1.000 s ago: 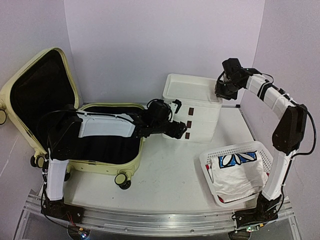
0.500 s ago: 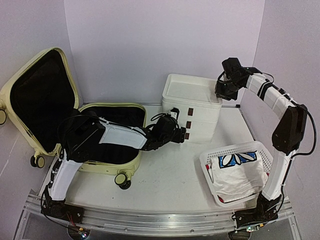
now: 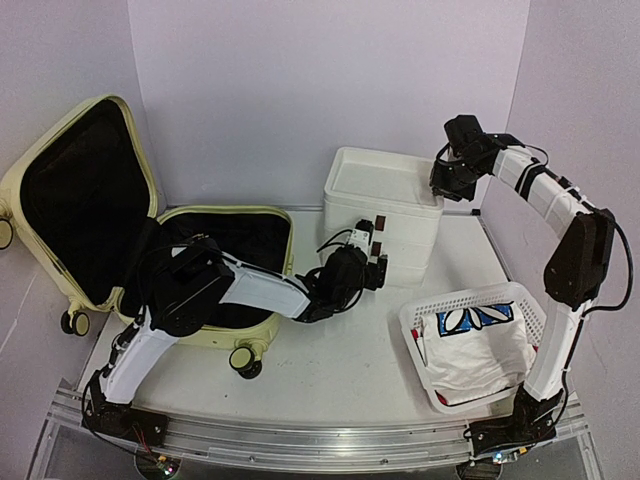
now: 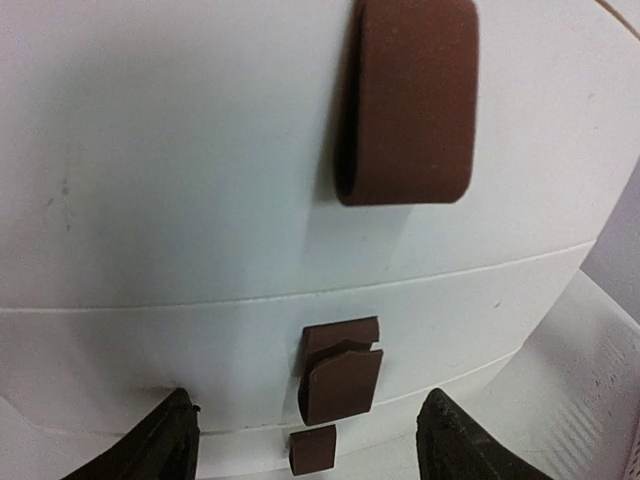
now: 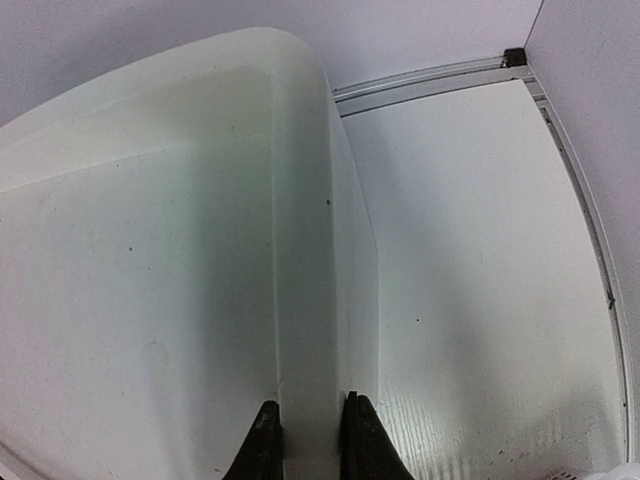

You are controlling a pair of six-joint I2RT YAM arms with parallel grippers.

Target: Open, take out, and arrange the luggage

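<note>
While the suitcase (image 3: 262,328) lay open along the left edge of the table (image 3: 330,370), its lid standing up, the left pincer (image 3: 376,265) hung just before the white drawer box (image 3: 400,215). Its fingers (image 4: 175,440) were spread wide either side of a brown handle (image 4: 340,385), seemingly touching nothing. The right pincer (image 3: 447,185) was clamped on the box's top rim at its right side.
</note>
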